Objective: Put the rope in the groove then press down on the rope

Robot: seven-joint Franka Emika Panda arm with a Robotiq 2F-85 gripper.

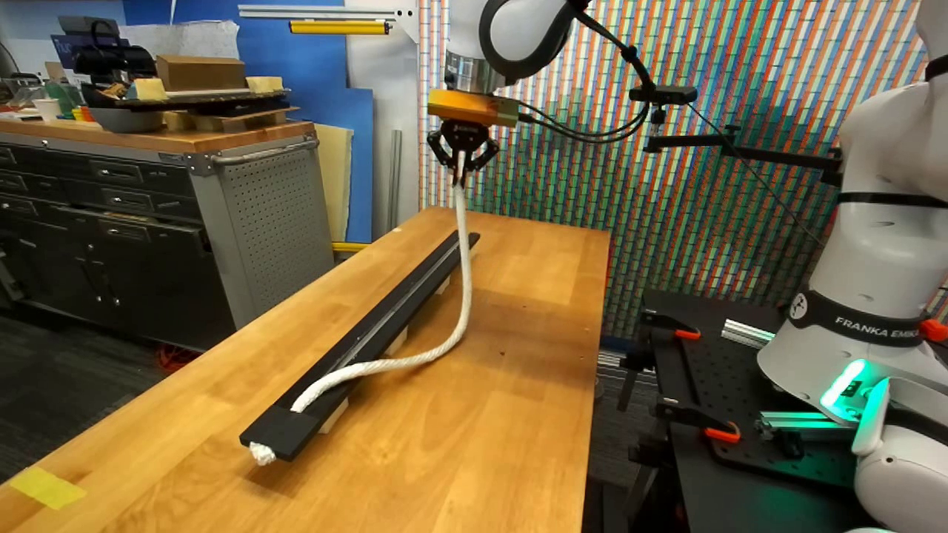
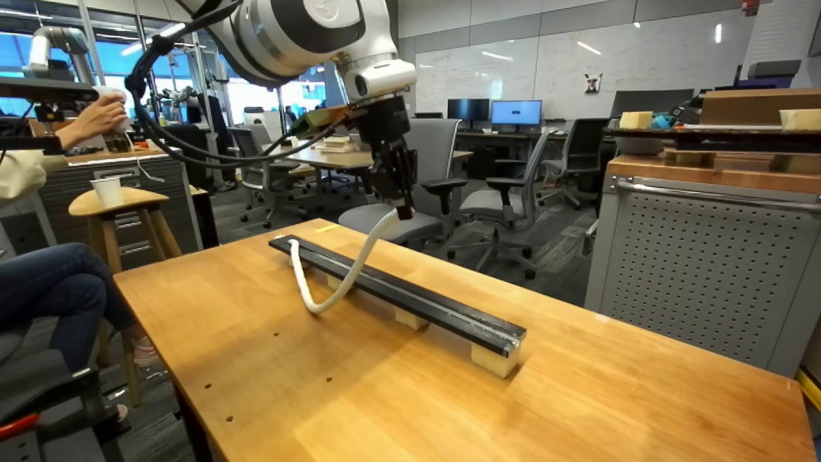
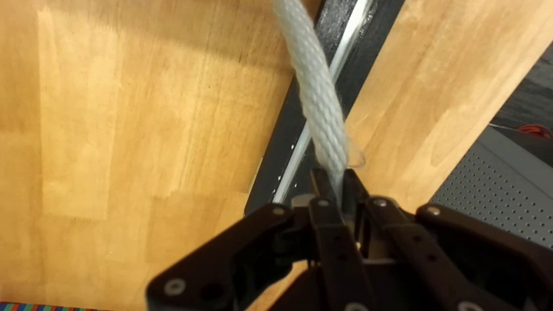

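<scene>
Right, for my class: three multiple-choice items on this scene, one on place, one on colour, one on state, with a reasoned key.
1. Where is the black bar?
A. On the floor
B. On a wall
C. On blocks standing on the table

2. What colour is the rope?
A. White
B. Blue
C. Red

3. The gripper is:
A. wide open
B. shut on the rope
C. shut on the black bar

1: C, blocks show beneath the black bar in both exterior views.
2: A, the rope looks white in every view.
3: B, the wrist view shows the rope pinched between its jaws.
</scene>
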